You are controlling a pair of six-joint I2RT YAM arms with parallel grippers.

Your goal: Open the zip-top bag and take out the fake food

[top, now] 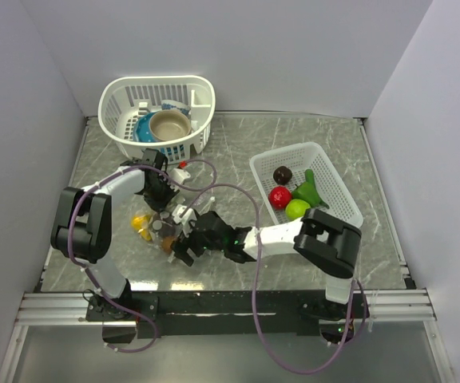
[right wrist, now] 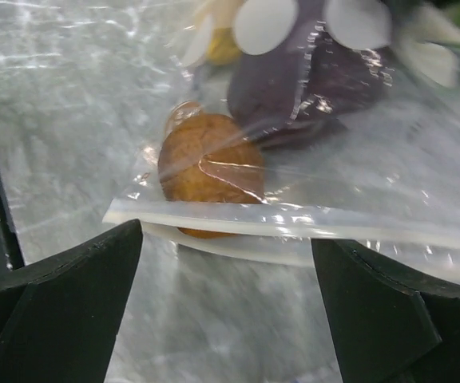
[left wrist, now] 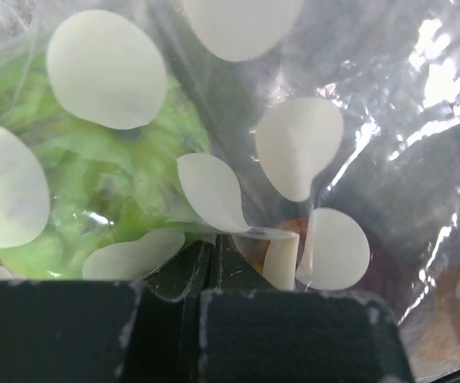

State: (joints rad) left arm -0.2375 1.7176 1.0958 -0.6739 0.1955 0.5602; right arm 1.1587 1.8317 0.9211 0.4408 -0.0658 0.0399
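Observation:
The zip-top bag [top: 154,227] lies on the table between my grippers, clear with white dots. It holds yellow, maroon and orange-brown fake food. My left gripper [top: 164,206] is shut on a fold of the bag's plastic [left wrist: 214,238], with a lime-green piece [left wrist: 94,183] just beyond. My right gripper [top: 184,246] is open, with a finger on each side in front of the zip strip [right wrist: 294,226] and not touching it [right wrist: 226,239]. Behind the strip lie an orange-brown piece [right wrist: 210,163] and a maroon piece [right wrist: 310,88].
A white mesh tray [top: 338,187] at the right holds maroon [top: 283,175], red [top: 279,196], lime-green [top: 297,209] and green [top: 310,189] pieces. A white basket [top: 126,96] with bowls stands at the back left.

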